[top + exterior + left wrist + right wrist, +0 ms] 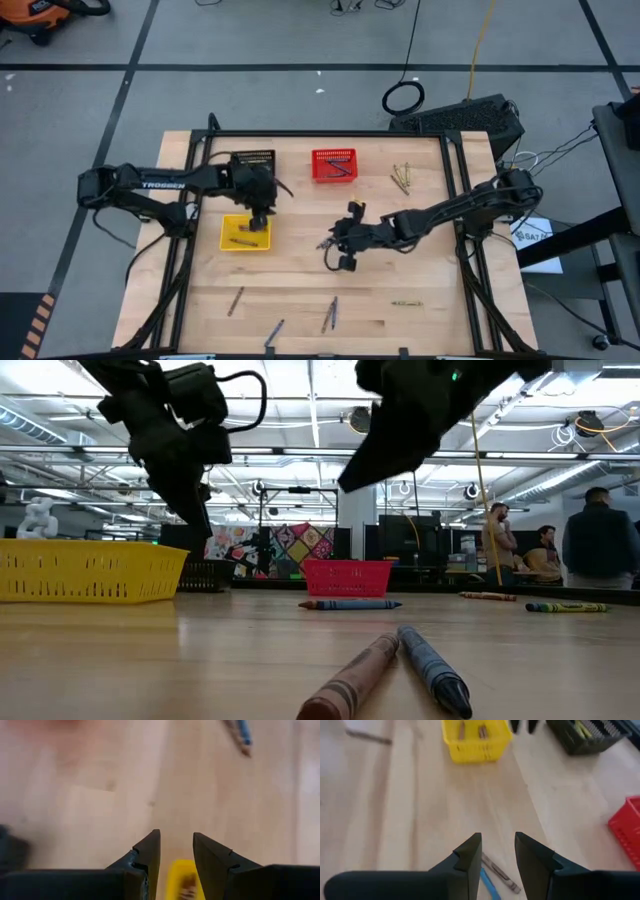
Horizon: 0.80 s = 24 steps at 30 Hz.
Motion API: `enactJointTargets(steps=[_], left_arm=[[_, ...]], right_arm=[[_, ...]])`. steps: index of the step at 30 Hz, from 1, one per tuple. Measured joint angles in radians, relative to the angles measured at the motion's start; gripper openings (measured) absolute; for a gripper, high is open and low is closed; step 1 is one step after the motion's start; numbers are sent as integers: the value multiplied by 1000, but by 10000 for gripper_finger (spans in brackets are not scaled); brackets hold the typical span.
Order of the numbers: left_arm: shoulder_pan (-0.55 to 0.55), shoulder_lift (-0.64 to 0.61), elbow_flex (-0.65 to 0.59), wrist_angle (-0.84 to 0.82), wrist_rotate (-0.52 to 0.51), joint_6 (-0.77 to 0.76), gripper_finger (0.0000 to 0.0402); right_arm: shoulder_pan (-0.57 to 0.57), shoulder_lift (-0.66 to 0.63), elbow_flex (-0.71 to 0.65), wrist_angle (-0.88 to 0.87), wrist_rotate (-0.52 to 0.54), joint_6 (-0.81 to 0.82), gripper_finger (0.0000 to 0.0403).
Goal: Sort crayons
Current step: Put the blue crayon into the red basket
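Three small baskets stand on the tabletop [300, 290]: a yellow basket [246, 234] left of centre, a black basket [254, 161] just beyond it, and a red basket [334, 165] at the far middle. The high view shows two brownish crayons [243, 241] lying in the yellow basket and dark blue ones in the red basket.

Loose crayons lie in groups on the bare wood: a cluster of three or so yellow-green sticks [401, 178] at the far right, one yellow-green stick [406, 303] near right, a brown one [235, 300] near left, a blue one [274, 333] at the near edge, and a brown-and-blue pair [330, 314] beside it. Another pair [325, 243] lies by the right tool.

The left tool [258, 221] hangs over the yellow basket with its fingers spread and nothing between them; its wrist view shows the yellow basket [183, 880] directly between the parted fingers [145, 857]. The right tool [343, 250] hovers near the tabletop's middle, fingers apart and empty; its wrist view shows a blue and a brown crayon [495, 872] just below.

Only the low view shows the room behind, with three people [540, 555] at the far right. Only the right wrist view shows yellow-green sticks [580, 729] inside the black basket.
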Motion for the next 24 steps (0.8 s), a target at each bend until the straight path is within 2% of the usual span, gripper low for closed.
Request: enactJointTargets(steps=[2,6,8,16,21,24], left_arm=[[-38,-1,0,-15,15,-1,114],[-115,-4,0,-41,22,-32,114],[-151,-7,0,-49,21,-65,114],[-266,-8,0,-45,21,-79,114],[-293,-8,0,-45,21,-79,114],[-295,-8,0,-45,17,-79,114]], right_arm=[[-18,21,0,-3,-33,-26,105],[-47,67,0,-17,-173,-71,105],[-56,87,0,-29,-202,-77,105],[-93,164,0,-75,-207,-86,105],[-96,193,0,-79,-211,-83,105],[-96,194,0,-83,-253,-69,105]])
